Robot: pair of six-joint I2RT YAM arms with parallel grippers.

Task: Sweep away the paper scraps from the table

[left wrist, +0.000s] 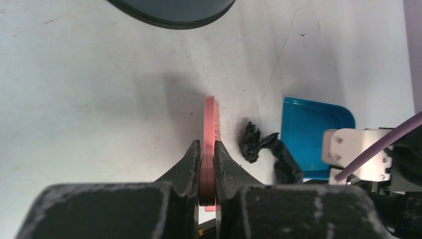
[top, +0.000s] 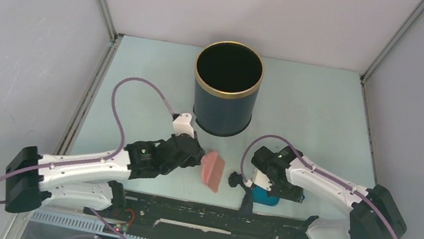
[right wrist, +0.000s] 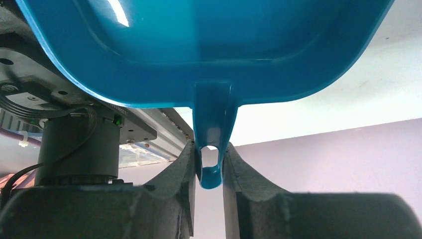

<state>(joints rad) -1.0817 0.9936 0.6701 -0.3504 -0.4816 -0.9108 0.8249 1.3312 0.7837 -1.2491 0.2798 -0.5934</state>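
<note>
My left gripper (top: 197, 158) is shut on the handle of the pink hand brush (top: 212, 171), which stands on edge on the pale table (top: 137, 80); the same gripper (left wrist: 207, 149) and brush (left wrist: 210, 119) show in the left wrist view. Black paper scraps (left wrist: 259, 142) lie just right of the brush, between it and the blue dustpan (left wrist: 311, 134). In the top view the scraps (top: 234, 180) sit left of the dustpan (top: 265, 196). My right gripper (right wrist: 209, 154) is shut on the dustpan's handle (right wrist: 213, 134). No red or dark blue scraps show.
A dark round bin (top: 226, 87) with a gold rim stands open at the table's middle back; its base shows in the left wrist view (left wrist: 174, 12). A black strip with rails (top: 205, 220) runs along the front edge. Grey walls close in the sides and back.
</note>
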